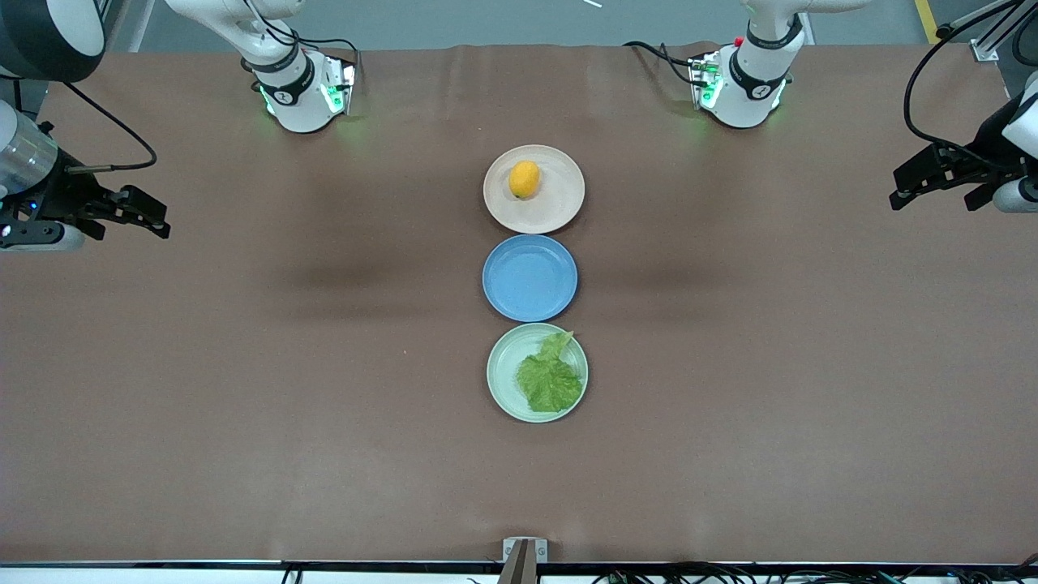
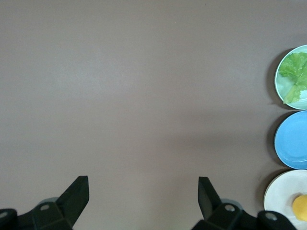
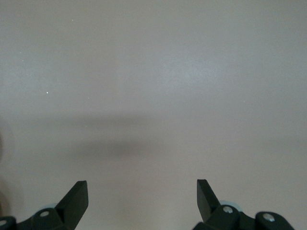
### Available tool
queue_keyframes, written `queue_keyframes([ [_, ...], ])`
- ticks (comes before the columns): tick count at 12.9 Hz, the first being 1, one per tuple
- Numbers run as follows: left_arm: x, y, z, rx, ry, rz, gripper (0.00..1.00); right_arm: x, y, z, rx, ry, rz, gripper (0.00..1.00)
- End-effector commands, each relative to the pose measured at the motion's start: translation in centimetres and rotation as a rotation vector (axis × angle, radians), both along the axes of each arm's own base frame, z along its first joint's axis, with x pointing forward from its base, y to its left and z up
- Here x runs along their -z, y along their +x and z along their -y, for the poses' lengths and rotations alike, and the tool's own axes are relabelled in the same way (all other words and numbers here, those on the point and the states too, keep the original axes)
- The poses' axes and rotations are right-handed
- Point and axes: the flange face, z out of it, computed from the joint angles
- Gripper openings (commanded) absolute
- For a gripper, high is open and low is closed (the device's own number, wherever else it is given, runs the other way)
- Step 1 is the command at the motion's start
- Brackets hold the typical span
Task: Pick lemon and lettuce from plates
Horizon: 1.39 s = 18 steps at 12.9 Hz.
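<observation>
The lemon (image 1: 525,179) lies on the beige-pink plate (image 1: 559,203), the plate farthest from the front camera. The lettuce (image 1: 550,377) lies in the mint green plate (image 1: 504,362), the nearest one. My left gripper (image 1: 894,189) is open and empty, up over the table's edge at the left arm's end. Its wrist view shows its open gripper (image 2: 144,191) over bare table, with the lettuce (image 2: 295,72), the green plate (image 2: 281,88), the beige plate (image 2: 278,196) and the lemon (image 2: 301,207) at the edge. My right gripper (image 1: 162,221) is open and empty at the right arm's end; its wrist view (image 3: 142,194) shows only table.
A blue plate (image 1: 529,277) with nothing in it sits between the two other plates, also in the left wrist view (image 2: 292,139). The three plates form a line down the middle of the brown table (image 1: 243,365). A small mount (image 1: 524,551) stands at the near edge.
</observation>
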Motion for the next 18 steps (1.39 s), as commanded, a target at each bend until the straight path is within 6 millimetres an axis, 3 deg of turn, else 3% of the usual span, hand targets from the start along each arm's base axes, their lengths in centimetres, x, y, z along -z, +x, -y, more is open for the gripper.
queue_keyframes([
  [1, -0.4, -0.1, 0.0, -0.004, 0.002, -0.005, 1.00, 0.0, 0.0, 0.0, 0.003, -0.011, -0.003, 1.00],
  [7, -0.3, -0.2, 0.0, -0.003, 0.002, -0.017, 1.00, 0.1, -0.2, -0.1, 0.019, 0.010, -0.007, 1.00],
  [10, 2.0, 1.1, 1.9, 0.004, -0.038, -0.053, 1.00, 0.3, -0.2, -0.1, 0.022, 0.018, -0.010, 1.00],
  [14, 8.7, 4.2, 11.3, -0.001, -0.094, -0.112, 1.00, 0.3, -0.2, -0.1, 0.013, 0.024, -0.016, 1.00],
  [18, 19.4, 9.5, 23.6, -0.135, -0.092, -0.123, 1.00, 1.2, 1.4, -0.1, 0.011, 0.021, -0.024, 1.00],
])
